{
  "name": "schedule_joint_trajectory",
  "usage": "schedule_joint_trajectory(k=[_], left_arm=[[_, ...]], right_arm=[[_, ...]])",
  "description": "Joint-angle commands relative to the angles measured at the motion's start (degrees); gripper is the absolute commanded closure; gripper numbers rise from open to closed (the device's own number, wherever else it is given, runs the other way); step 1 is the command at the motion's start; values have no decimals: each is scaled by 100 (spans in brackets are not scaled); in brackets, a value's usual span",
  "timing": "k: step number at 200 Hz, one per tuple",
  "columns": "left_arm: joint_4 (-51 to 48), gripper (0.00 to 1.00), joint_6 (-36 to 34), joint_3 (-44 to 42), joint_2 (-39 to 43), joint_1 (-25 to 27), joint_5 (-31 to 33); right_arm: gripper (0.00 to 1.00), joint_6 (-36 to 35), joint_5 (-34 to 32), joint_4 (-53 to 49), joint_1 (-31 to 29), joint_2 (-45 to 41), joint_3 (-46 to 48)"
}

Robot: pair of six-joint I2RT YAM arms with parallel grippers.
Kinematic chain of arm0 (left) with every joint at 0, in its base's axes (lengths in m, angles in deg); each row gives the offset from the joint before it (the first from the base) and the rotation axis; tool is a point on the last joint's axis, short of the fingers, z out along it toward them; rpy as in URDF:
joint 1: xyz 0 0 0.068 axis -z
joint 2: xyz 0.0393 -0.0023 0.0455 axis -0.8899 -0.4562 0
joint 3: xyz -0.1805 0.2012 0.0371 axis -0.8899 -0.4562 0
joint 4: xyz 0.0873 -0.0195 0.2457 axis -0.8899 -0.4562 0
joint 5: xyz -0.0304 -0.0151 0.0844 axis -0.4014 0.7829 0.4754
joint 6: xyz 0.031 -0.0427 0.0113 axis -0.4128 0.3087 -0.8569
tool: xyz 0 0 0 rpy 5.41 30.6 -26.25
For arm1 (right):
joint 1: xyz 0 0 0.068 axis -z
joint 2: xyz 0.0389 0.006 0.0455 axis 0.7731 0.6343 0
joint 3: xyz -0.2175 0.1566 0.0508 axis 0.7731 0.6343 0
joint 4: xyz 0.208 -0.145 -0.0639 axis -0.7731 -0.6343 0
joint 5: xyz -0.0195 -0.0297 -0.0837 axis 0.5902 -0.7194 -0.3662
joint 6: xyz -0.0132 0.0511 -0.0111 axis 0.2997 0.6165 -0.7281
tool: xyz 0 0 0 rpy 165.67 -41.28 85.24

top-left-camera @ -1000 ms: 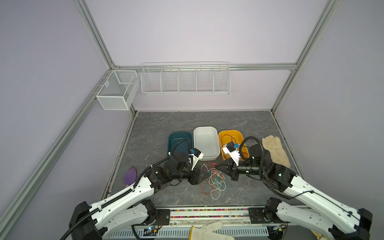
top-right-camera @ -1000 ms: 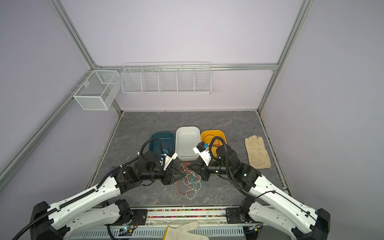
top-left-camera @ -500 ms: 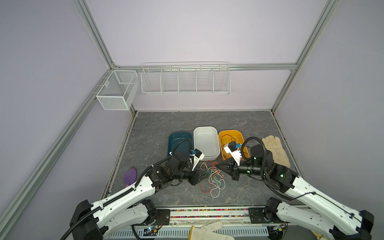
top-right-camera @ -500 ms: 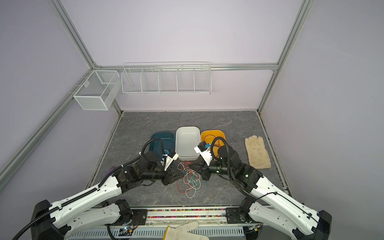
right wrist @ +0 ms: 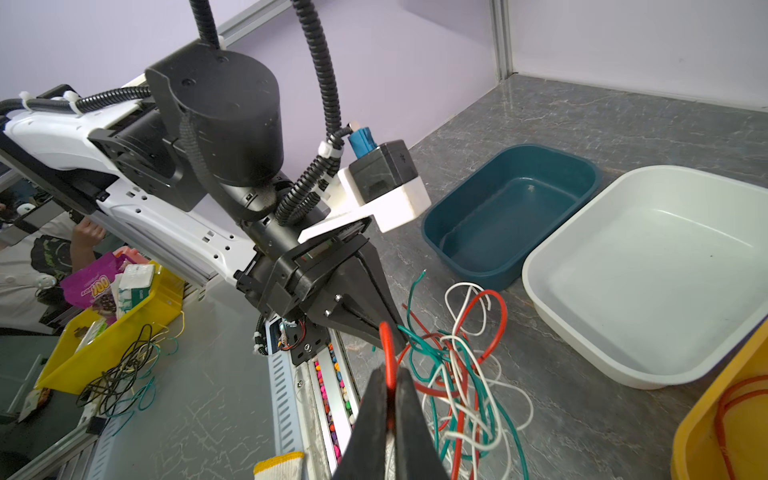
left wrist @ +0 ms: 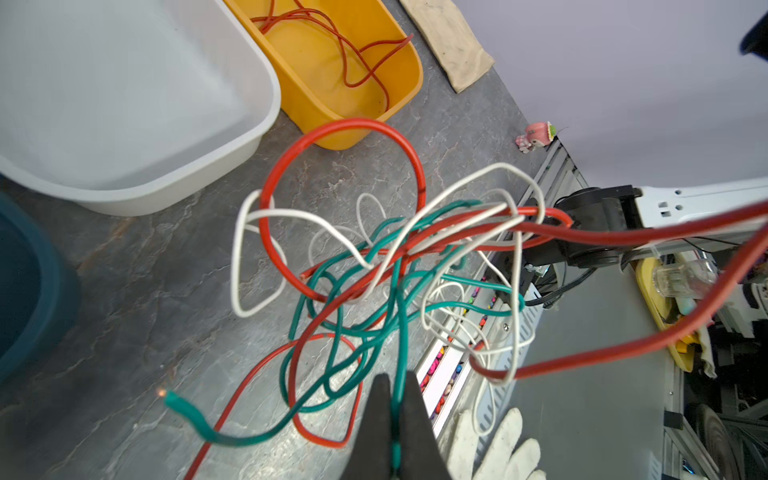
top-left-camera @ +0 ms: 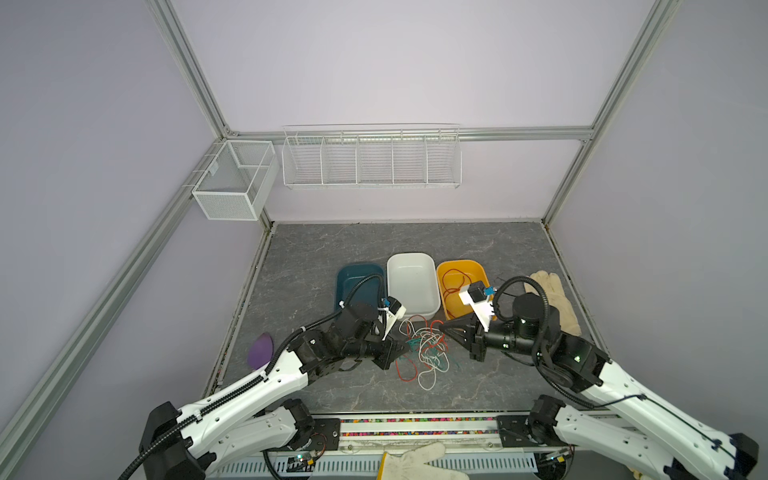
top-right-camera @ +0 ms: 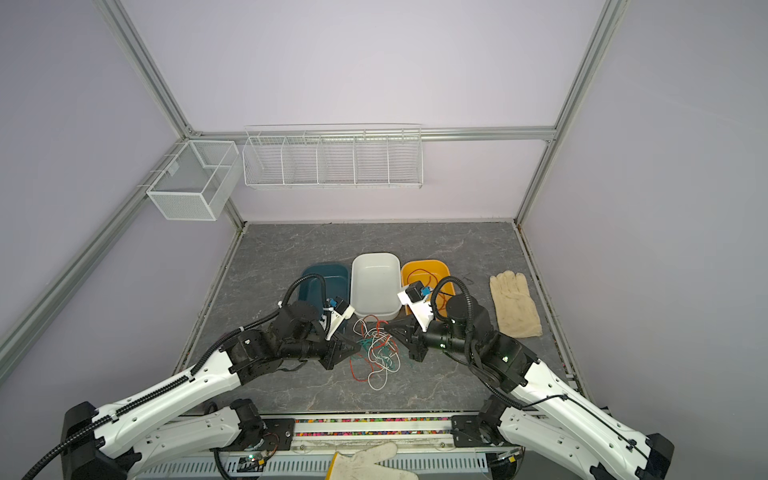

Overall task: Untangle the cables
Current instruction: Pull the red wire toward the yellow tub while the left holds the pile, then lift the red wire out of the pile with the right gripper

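Only the yellow tub holds anything: a coiled red wire. The white tub and teal tub stand beside it. Just before them, toward the table's near edge, the cables form a loopy knot of smooth red, green and white strands. The left gripper is clamped on a green cable, and the right gripper pinches a red cable.

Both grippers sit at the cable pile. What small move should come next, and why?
Probably ease the left gripper back, away from the right gripper. The left is shut on a green cable, the right on a red cable, and both strands run into the same tangle, so a gentle pull apart should start freeing the green one.
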Motion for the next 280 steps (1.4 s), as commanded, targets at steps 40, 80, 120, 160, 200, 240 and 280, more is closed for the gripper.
schedule_joint_trajectory(k=[40,80,120,160,200,240,280], left_arm=[[-1399,100,438,314,-118,-53,1643],[-1576,100,832,315,-211,-87,1660],[-1646,100,932,312,-402,-87,1811],[-1491,100,1076,198,-600,-87,1746],[-1266,100,1299,18,-805,-87,1688],[-1042,100,1526,-242,-1021,-87,1667],[-983,100,1640,-387,-1111,-87,1828]], right_arm=[[94,274,-2071,-723,19,-683,-571],[94,442,-2966,-1184,54,-1031,-904],[94,433,-3577,-1749,72,-1202,-1443],[94,325,-3953,-2254,72,-1196,-2090],[94,185,-4165,-2617,65,-1107,-2701],[94,30,-4294,-2879,71,-1018,-3306],[94,-124,-4317,-3172,67,-806,-3979]])
